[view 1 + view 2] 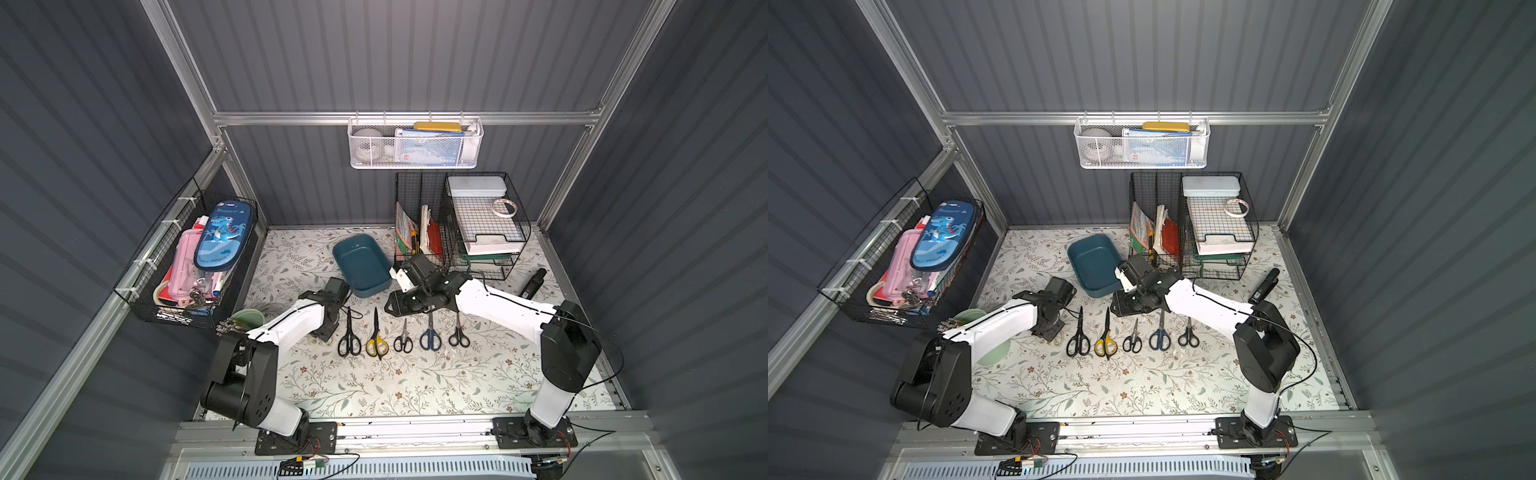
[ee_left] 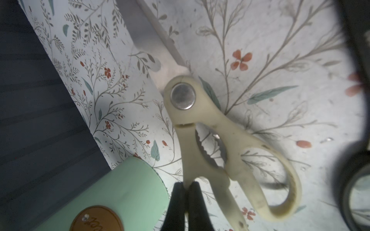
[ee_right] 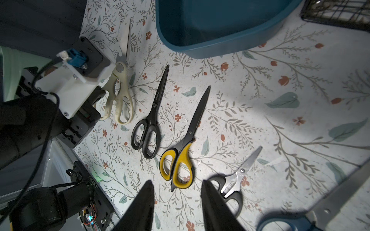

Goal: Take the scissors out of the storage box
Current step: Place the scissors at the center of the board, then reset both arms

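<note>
Squeezes the cream scissors (image 2: 183,96) by a handle in the left gripper (image 2: 185,185), flat near the empty storage box (image 1: 359,266). Hangs the right gripper (image 3: 177,183), jaws apart and empty, by five more pairs (image 1: 376,338) near it. Light, stiff, slippery: grab the handles.

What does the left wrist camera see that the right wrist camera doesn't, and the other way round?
Only the left wrist view shows the brown label on the green cup. Only the right wrist view shows the storage box, the yellow-and-black scissors, a small black-handled pair and the open right gripper. Both show the cream scissors, pinched by the left gripper, lying on the flowery mat.
</note>
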`<state>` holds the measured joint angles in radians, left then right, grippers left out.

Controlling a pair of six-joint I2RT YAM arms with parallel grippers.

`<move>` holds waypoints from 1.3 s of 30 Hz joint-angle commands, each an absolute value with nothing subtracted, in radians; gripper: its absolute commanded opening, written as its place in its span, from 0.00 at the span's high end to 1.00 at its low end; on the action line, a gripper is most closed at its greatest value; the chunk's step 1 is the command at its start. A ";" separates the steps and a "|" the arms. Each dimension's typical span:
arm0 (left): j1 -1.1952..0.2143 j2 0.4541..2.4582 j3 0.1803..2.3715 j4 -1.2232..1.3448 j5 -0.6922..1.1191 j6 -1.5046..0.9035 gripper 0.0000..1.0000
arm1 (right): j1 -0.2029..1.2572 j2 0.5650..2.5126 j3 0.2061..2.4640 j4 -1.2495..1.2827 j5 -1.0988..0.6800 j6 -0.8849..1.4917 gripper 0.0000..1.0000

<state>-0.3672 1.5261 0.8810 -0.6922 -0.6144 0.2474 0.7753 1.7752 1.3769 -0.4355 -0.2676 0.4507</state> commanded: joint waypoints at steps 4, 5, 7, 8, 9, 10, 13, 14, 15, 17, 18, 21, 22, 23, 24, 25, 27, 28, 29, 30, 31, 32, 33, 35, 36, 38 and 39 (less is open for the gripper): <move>-0.380 1.579 0.871 -0.688 -0.663 0.231 1.00 | 0.781 1.784 1.389 -0.427 -0.277 0.434 0.57; -0.385 1.585 0.871 -0.688 -0.662 0.232 0.96 | 0.781 1.786 1.386 -0.422 -0.278 0.435 0.57; -0.387 1.596 0.875 -0.691 -0.688 0.221 0.72 | 0.781 1.789 1.386 -0.412 -0.282 0.439 0.57; -0.387 1.596 0.881 -0.692 -0.689 0.207 0.71 | 0.781 1.794 1.387 -0.412 -0.284 0.439 0.57; -0.387 1.592 0.891 -0.690 -0.681 0.172 0.70 | 0.781 1.795 1.390 -0.413 -0.284 0.439 0.57; -0.387 1.586 0.902 -0.700 -0.703 0.144 0.67 | 0.781 1.796 1.391 -0.411 -0.282 0.437 0.57; -0.387 1.569 0.922 -0.701 -0.788 0.108 0.62 | 0.781 1.791 1.394 -0.413 -0.270 0.434 0.57; -0.385 1.563 0.936 -0.704 -0.840 0.080 0.61 | 0.779 1.788 1.393 -0.414 -0.266 0.433 0.57; -0.386 1.555 0.951 -0.707 -0.862 0.067 0.61 | 0.779 1.782 1.392 -0.414 -0.262 0.431 0.57; -0.386 1.515 0.999 -0.697 -0.868 0.052 0.60 | 0.774 1.766 1.388 -0.419 -0.258 0.428 0.57; -0.386 1.491 1.024 -0.686 -0.849 0.055 0.60 | 0.769 1.755 1.385 -0.422 -0.218 0.426 0.57; -0.387 1.404 1.095 -0.591 -0.734 0.071 0.46 | 0.754 1.706 1.364 -0.431 -0.179 0.409 0.53; -0.385 1.370 1.106 -0.536 -0.679 0.079 0.30 | 0.748 1.675 1.346 -0.430 -0.148 0.404 0.48; -0.387 1.339 1.108 -0.475 -0.617 0.082 0.01 | 0.743 1.645 1.327 -0.425 -0.113 0.397 0.43; -0.386 1.315 1.104 -0.424 -0.577 0.083 0.01 | 0.740 1.616 1.309 -0.423 -0.079 0.391 0.05; -0.387 1.293 1.097 -0.366 -0.527 0.081 0.01 | 0.734 1.581 1.286 -0.423 -0.031 0.386 0.01; -0.387 1.269 1.082 -0.260 -0.475 0.073 0.01 | 0.718 1.515 1.238 -0.421 0.069 0.378 0.01; -0.386 1.266 1.077 -0.225 -0.458 0.072 0.01 | 0.698 1.476 1.206 -0.412 0.113 0.373 0.01; -0.387 1.269 1.073 -0.184 -0.442 0.065 0.01 | 0.671 1.430 1.168 -0.397 0.151 0.373 0.01; -0.386 1.274 1.068 -0.141 -0.433 0.059 0.01 | 0.630 1.386 1.131 -0.375 0.169 0.371 0.01; -0.387 1.287 1.065 -0.093 -0.430 0.055 0.01 | 0.576 1.331 1.078 -0.341 0.192 0.372 0.01; -0.386 1.303 1.060 -0.051 -0.434 0.049 0.01 | 0.517 1.270 1.018 -0.291 0.228 0.377 0.01; -0.386 1.318 1.053 -0.017 -0.449 0.038 0.00 | 0.466 1.222 0.961 -0.238 0.269 0.376 0.01; -0.387 1.355 1.024 0.067 -0.480 0.015 0.01 | 0.357 1.086 0.825 -0.100 0.286 0.266 0.01; -0.387 1.371 1.005 0.107 -0.488 0.004 0.01 | 0.330 1.043 0.762 -0.041 0.317 0.187 0.01; -0.387 1.405 0.966 0.184 -0.522 -0.016 0.01 | 0.253 0.985 0.632 0.126 0.412 0.056 0.01; -0.386 1.421 0.949 0.215 -0.541 -0.017 0.01 | 0.209 0.976 0.596 0.146 0.413 0.050 0.01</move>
